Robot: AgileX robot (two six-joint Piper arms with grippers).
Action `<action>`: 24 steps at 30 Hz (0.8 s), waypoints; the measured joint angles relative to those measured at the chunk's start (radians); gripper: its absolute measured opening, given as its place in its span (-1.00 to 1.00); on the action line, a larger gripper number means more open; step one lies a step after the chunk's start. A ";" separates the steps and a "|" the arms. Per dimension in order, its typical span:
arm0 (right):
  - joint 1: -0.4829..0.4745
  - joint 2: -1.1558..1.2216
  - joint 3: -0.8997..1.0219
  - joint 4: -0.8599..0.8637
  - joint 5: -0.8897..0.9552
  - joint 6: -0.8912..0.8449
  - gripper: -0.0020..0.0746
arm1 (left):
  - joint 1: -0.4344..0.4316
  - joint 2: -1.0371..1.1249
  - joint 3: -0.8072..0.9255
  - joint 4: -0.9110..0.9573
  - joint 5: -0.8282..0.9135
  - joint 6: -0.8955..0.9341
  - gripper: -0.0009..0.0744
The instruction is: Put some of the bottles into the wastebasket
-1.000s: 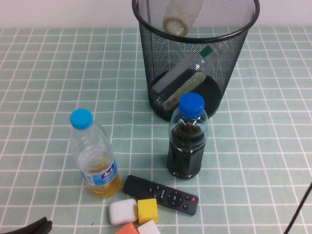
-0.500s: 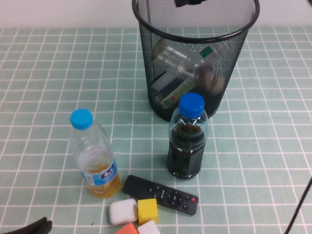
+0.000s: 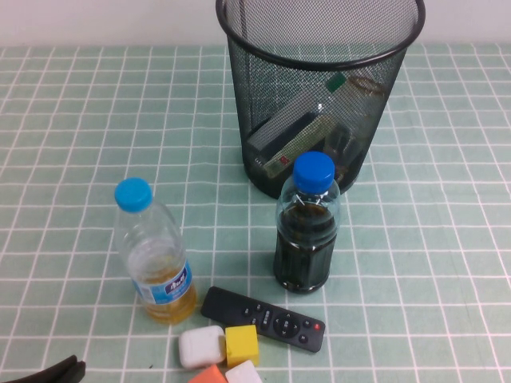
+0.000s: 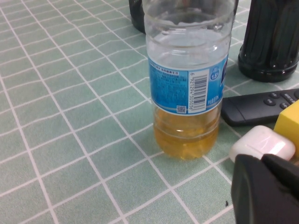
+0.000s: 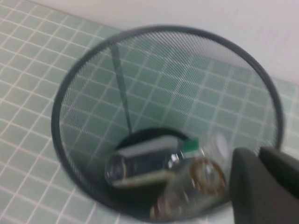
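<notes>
inside the wastebasket both bottles already lie. my right pincer hangs above its rim, clenched; left pincer, clenched, waits low on the surface. i judge only retreat remains.

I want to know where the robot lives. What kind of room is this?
Probably a test table in a lab: a green checked tablecloth, a plain white wall, a wire wastebasket, a remote and colored blocks.

Wastebasket mouth is wide open from above. The dark-liquid bottle stands in front of its near side, with a gap between them. Yellow-liquid bottle, remote and blocks crowd the front; the left gripper sits just beside them, and the right gripper hangs over the wastebasket.
</notes>
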 joint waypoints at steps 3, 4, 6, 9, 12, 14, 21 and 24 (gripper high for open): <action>0.000 -0.139 0.145 -0.031 0.000 0.039 -0.95 | 0.014 -0.004 0.000 0.000 0.000 0.000 -0.98; 0.000 -0.188 0.196 -0.033 0.002 0.047 -0.95 | 0.027 -0.008 0.000 0.000 0.000 0.000 -0.98; 0.000 -0.271 0.277 -0.035 0.004 0.059 -0.95 | 0.086 -0.019 0.000 0.000 0.000 0.000 -0.98; 0.000 -0.382 0.371 -0.040 0.009 0.063 -0.95 | 0.176 -0.058 0.000 0.000 0.002 0.000 -0.98; 0.000 -0.452 0.418 -0.081 0.010 0.063 -0.95 | 0.262 -0.130 0.000 0.000 0.002 0.000 -0.98; 0.000 -0.484 0.437 -0.111 0.010 0.063 -0.95 | 0.312 -0.187 0.000 0.000 0.002 0.000 -0.98; 0.000 -0.556 0.486 -0.124 0.013 0.019 -0.96 | 0.423 -0.224 0.000 0.000 0.002 0.000 -0.98; -0.002 -0.625 0.587 -0.141 0.004 -0.023 -0.96 | 0.435 -0.224 0.000 0.000 0.002 0.000 -0.98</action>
